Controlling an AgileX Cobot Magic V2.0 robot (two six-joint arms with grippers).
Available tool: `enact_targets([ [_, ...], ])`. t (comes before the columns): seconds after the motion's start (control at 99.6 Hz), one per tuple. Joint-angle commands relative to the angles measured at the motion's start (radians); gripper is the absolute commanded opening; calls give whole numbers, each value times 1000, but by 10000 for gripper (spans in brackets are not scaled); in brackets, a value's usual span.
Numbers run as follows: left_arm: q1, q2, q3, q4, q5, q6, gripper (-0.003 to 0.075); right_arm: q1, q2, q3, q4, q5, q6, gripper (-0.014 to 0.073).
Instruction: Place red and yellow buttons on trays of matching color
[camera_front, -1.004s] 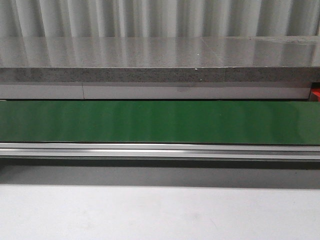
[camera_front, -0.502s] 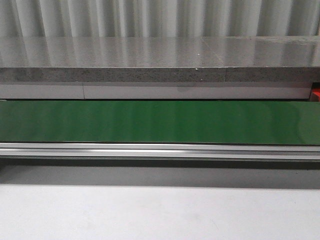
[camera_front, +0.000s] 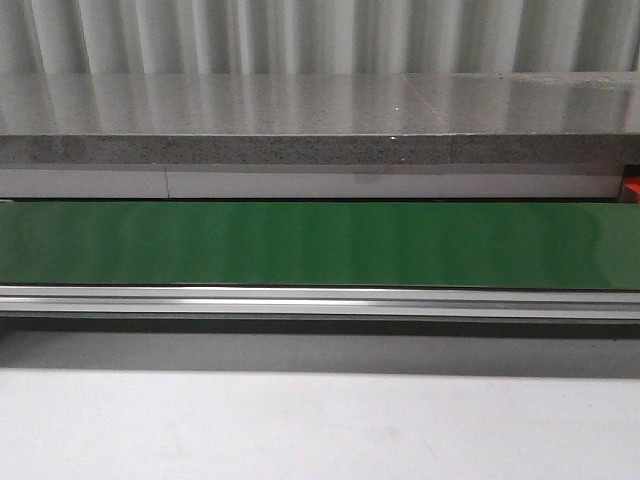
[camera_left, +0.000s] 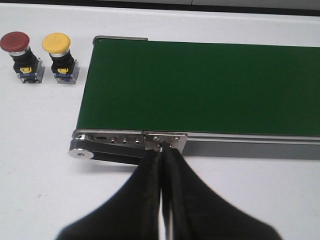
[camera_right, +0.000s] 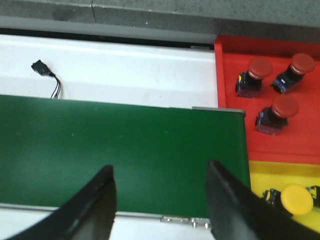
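No change on the green belt (camera_front: 320, 245) over the last second: nothing is moving toward sorting. Beyond its left end stand a red button (camera_left: 20, 55) and a yellow button (camera_left: 61, 56). Left gripper (camera_left: 163, 165) pressed together, empty. Belt surface bare. Right gripper (camera_right: 160, 187) spread, empty. Red tray (camera_right: 230, 65), three buttons; yellow tray (camera_right: 260, 175), at least two.

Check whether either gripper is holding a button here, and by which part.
Nothing is held. The left gripper has its jaws shut on nothing beside the green belt; the right gripper is open and empty above it.

Corrugated grey wall (camera_front: 320, 35) behind a speckled stone counter (camera_front: 300, 115) (glossy, streaked with reflections)
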Motion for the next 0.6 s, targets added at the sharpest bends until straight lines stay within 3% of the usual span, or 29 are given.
enact_targets([
  [0.0, -5, 0, -27, -20, -65, -1, -19, 3, -87, 28, -5, -35, -10, 279],
  [0.151, -5, 0, -27, -20, -65, -1, -19, 3, -186, 85, -5, -8, -10, 24],
  [0.271, -5, 0, -27, -20, -67, -1, -19, 3, -230, 94, -5, 7, -10, -120],
  [0.592, -5, 0, -27, -20, -77, -1, -19, 3, -242, 94, -5, 6, -9, -125],
])
